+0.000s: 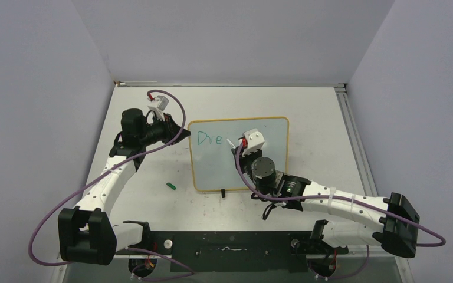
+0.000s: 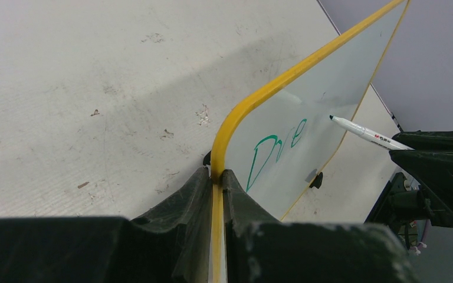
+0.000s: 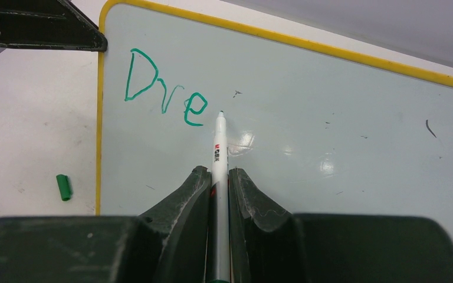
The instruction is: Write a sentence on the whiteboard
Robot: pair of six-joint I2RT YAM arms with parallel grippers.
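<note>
The whiteboard (image 1: 259, 154), white with a thin yellow frame, lies mid-table. Green handwriting on it reads only "Dre" (image 1: 210, 139), near its top left corner; it also shows in the right wrist view (image 3: 165, 88) and the left wrist view (image 2: 277, 147). My left gripper (image 1: 180, 131) is shut on the board's left yellow edge (image 2: 217, 194). My right gripper (image 1: 240, 147) is shut on a white marker (image 3: 218, 153), whose tip hovers just over the board surface just right of the "e". The marker also shows in the left wrist view (image 2: 365, 132).
A small green marker cap (image 1: 170, 185) lies on the table left of the board's lower corner, also in the right wrist view (image 3: 63, 187). A black clip foot (image 1: 222, 191) sits at the board's near edge. Walls enclose the table on three sides.
</note>
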